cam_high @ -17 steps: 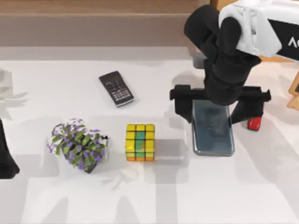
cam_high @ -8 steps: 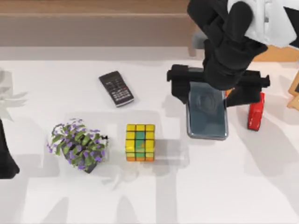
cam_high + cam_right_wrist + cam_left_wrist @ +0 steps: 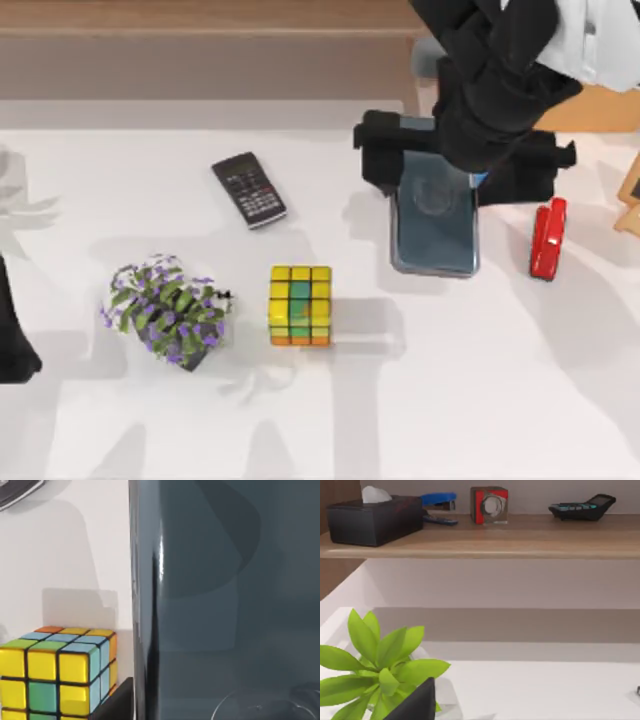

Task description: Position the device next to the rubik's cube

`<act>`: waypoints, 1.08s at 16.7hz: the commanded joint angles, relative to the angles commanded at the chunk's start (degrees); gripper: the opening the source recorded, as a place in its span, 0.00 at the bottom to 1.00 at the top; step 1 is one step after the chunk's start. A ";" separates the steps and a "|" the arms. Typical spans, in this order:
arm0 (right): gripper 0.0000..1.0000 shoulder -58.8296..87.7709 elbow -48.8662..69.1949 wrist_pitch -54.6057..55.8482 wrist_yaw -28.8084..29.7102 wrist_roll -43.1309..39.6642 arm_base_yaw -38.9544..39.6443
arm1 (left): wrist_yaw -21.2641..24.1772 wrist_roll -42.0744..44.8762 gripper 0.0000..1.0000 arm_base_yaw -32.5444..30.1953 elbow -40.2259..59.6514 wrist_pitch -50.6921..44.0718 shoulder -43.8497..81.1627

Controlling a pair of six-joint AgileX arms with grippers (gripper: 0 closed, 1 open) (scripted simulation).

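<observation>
Holding the flat, dark blue-grey glossy device point(image 3: 434, 225) by its far end, my right gripper point(image 3: 460, 170) is clamped across the slab's width, with the black finger blocks showing on either side of it in the top view. The device appears lifted clear of the white table point(image 3: 500, 400), judging by the shadow offset beneath it, though I cannot be certain. Its long axis runs from the table's far edge toward the near edge, and its free end points toward me.

The small yellow, green and orange rubik's cube point(image 3: 300, 305) sits on the table to the left of the device and nearer the front edge, well apart from it. In my right wrist view the cube point(image 3: 57, 672) lies beside the long edge of the slab point(image 3: 225, 595). So the coming move, as I judge it, is a carry leftward and forward, keeping the long edge parallel to the cube's right face and setting it down just beside.

My left arm point(image 3: 12, 330) stays parked at the table's left edge; whether its fingers are parted I cannot tell.

A red stapler point(image 3: 547, 238) lies just right of the device, and a black calculator point(image 3: 249, 189) lies behind and slightly left of the cube.
</observation>
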 joint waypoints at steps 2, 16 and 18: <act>0.00 -0.22 -0.09 0.55 -0.05 -0.04 0.07 | 0.00 0.00 1.00 0.00 0.00 0.00 0.00; 0.00 4.15 -5.00 4.06 0.01 -0.40 0.45 | 0.00 0.00 1.00 0.00 0.00 0.00 0.00; 0.00 5.96 -6.58 4.41 0.11 -0.44 0.43 | 0.00 0.00 1.00 0.00 0.00 0.00 0.00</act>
